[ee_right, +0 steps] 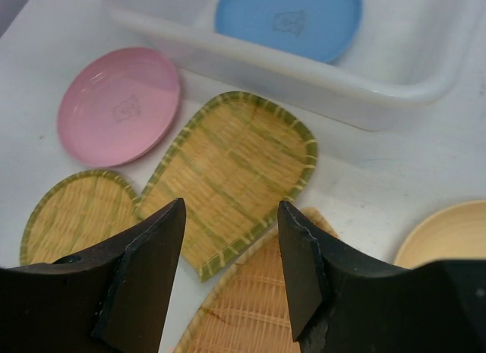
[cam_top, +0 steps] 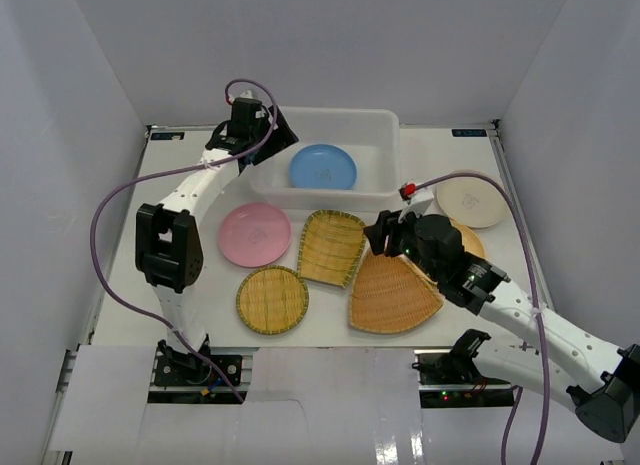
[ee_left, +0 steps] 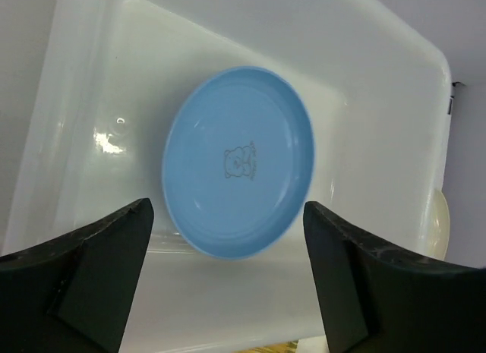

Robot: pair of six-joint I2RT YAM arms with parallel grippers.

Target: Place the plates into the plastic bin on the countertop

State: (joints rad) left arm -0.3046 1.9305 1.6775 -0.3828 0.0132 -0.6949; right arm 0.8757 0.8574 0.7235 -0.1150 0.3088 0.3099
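The blue plate (cam_top: 323, 167) lies inside the plastic bin (cam_top: 330, 114) at the back of the countertop (cam_top: 200, 315). My left gripper (cam_top: 277, 137) hovers open and empty over the bin's left end; in its wrist view the blue plate (ee_left: 239, 162) lies below the open jaws (ee_left: 228, 247). My right gripper (cam_top: 385, 235) is open and empty above the fan-shaped bamboo tray (cam_top: 392, 293), next to the rectangular tray (cam_top: 332, 247). The pink plate (cam_top: 254, 234), round tray (cam_top: 272, 299) and cream plate (cam_top: 472, 201) lie on the countertop. A yellow-orange plate (cam_top: 468, 240) is mostly hidden under my right arm.
Pale grey panels (cam_top: 90, 95) wall the countertop on three sides. The right wrist view shows the bin's front wall (ee_right: 304, 80), the pink plate (ee_right: 118, 106), rectangular tray (ee_right: 228, 171), round tray (ee_right: 72, 216), fan tray (ee_right: 250, 307) and a pale yellow plate (ee_right: 448, 235).
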